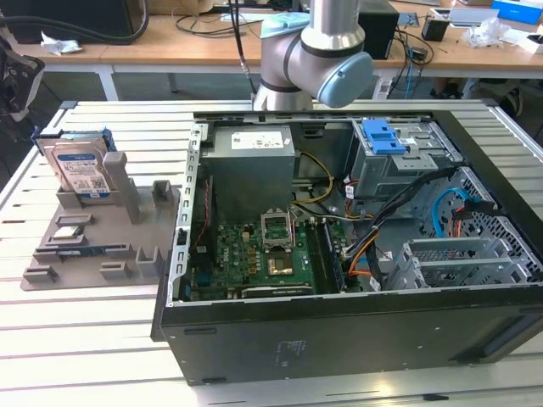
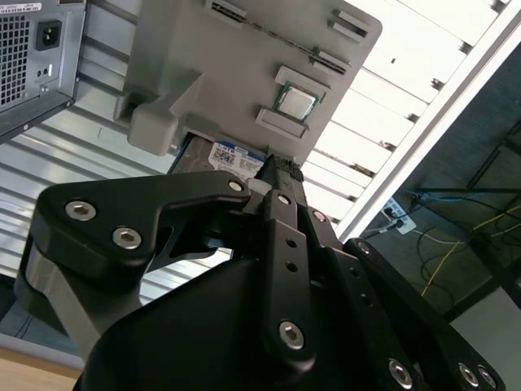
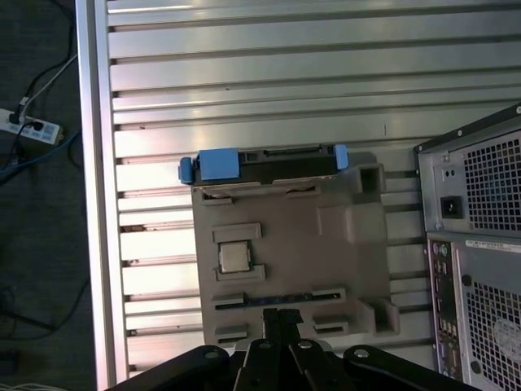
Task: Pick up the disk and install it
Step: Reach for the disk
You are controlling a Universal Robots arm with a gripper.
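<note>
Presently the gripper [image 3: 281, 316] hangs above the work surface. In both wrist views its black fingers are pressed together with nothing between them, so I judge it unloaded and the pick not yet made.

Nearest beneath it is the grey parts tray [image 3: 342, 244]. Its moulded pockets each seat one component, evidently so that nothing slides. Farthest from the fingertips a memory stick [image 3: 269, 300] lies in a narrow slot. Nearer than that a processor chip [image 3: 234, 257] sits flat in a square recess.

At the tray's edge nearest the gripper stands the disk [image 3: 269, 160], set on its short end in a slot with the blue carrier bracket around it. In the exterior view it sits at about ten o'clock of the scene, label facing outward, just beside an upright grey post. I judge that this on-edge stowage leaves the broad faces and the upper edge free for fingers to close across, which lying flat would not.

The tray rests on the slatted metal table [image 1: 85, 339] at nine o'clock from the open computer case [image 1: 339, 339], just beside it; contact cannot be confirmed. The case lies on its side with the panel off, presumably so that its bays are reachable from above. A blue-handled drive cage [image 1: 399, 157] occupies the one o'clock corner of the interior. The arm [image 1: 314, 51] rises at twelve o'clock, behind the case.
</note>
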